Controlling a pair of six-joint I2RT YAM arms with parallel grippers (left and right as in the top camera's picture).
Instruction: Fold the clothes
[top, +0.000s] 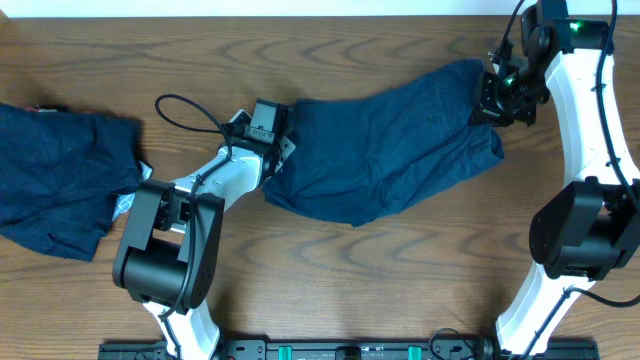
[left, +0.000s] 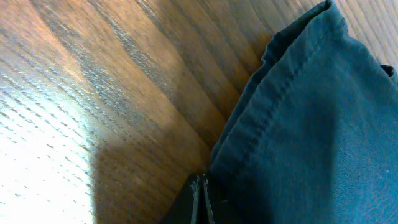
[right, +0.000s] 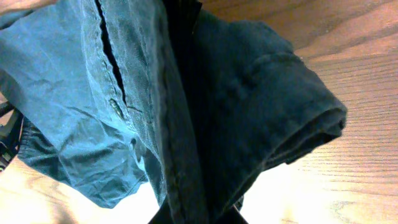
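A dark navy-blue soft fabric garment (top: 390, 150) lies in the middle of the brown wood-grain table (top: 400, 290), stretched between the two arms. The left gripper (top: 280, 158) sits at this navy garment's left edge. In the left wrist view its fingers (left: 200, 199) are pressed together right against the stitched hem (left: 267, 106). Whether any cloth is caught between them cannot be told. The right gripper (top: 488, 100) is at the middle of the garment's right end. In the right wrist view the cloth (right: 93, 93) bunches down into the closed jaws and hides the fingertips, so this gripper pinches the navy garment.

The garment's far right corner lies close to the table's far edge, with only a narrow strip of wood beyond it. A broad stretch of bare wood runs on the near side, between the two arm bases. A second navy garment (top: 60, 175) lies crumpled at the far left, well apart from the first and cut off by the frame edge. The left arm stands between the two.

The navy garment's long axis runs left to right, tilted a little toward the far side at its right end. Its near edge bulges toward the camera around the middle.
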